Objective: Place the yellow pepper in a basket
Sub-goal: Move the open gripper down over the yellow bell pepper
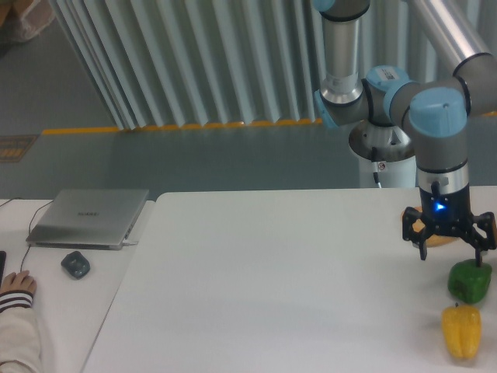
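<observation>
At the far left edge, a person's hand (15, 284) in a pale knitted sleeve rests on a lower side desk. Just right of it lies a dark grey computer mouse (75, 264), and behind that a closed silver laptop (89, 217). The broad white counter (272, 287) fills the middle and is bare across most of its width. Toward the right, the grey-and-blue jointed robot arm (437, 124) reaches down over the counter's right end. Its black two-finger claw (449, 248) hangs with its fingers spread wide apart, gripping nothing, just above and left of the glossy green bell pepper (469, 281). A sliver of flat orange-tan bread (439, 239) shows behind the claw, mostly hidden. The glossy yellow bell pepper (461, 332) lies on the counter just in front of the green one, near the right edge, apart from the claw.
</observation>
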Available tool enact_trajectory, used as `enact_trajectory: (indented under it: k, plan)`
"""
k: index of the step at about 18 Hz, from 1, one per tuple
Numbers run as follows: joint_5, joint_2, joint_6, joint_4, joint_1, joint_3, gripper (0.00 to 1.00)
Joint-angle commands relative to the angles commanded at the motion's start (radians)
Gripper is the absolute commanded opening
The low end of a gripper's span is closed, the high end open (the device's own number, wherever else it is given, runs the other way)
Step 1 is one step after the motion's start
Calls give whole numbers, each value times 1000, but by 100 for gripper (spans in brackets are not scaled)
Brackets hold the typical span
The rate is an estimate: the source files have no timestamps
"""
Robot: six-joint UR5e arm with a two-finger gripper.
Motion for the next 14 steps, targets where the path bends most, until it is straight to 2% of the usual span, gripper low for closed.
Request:
enact_trajectory:
  k: [5,8,14]
  plan:
    - [0,-103,40,6,5,64,100]
    - [-2,-126,37,6,9,90,100]
    - [-3,-155,38,9,37,97,100]
